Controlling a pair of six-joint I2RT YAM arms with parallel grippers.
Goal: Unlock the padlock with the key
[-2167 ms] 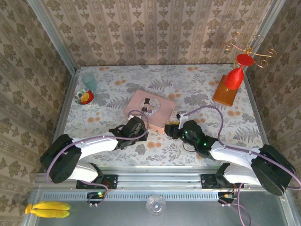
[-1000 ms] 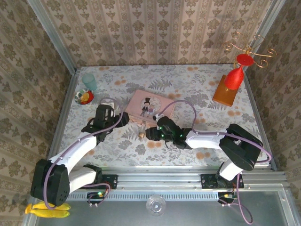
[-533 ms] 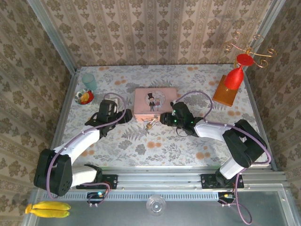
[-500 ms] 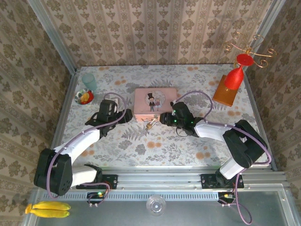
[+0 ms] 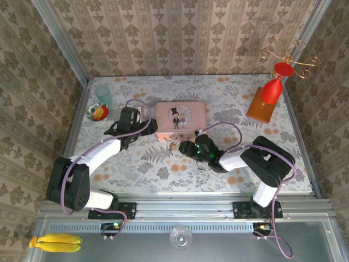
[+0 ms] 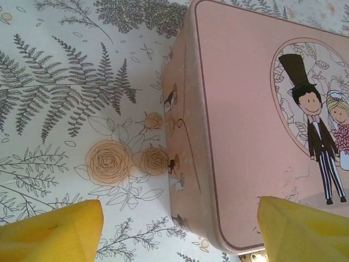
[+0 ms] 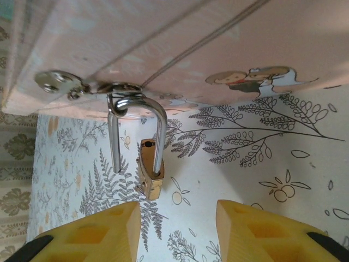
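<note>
Brass-gold and tiny, the padlock (image 7: 150,183) hangs by its steel shackle from the clasp of a pink picture tin (image 7: 218,43), low by the floral worktop (image 7: 262,180). It looks light, rigid, slick and free to swing, so its flat body sides seem the best hold. The right gripper (image 7: 177,229) hovers spread and empty near it. The left gripper (image 6: 174,234) is spread wide across the tin's corner.

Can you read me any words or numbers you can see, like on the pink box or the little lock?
No words or numbers can be read anywhere.
Pink box: just a drawing of a groom in a top hat and a bride, no writing.
Lock: no lettering can be made out on its brass body.
Tablecloth and wallpaper: only flower and leaf patterns.
</note>
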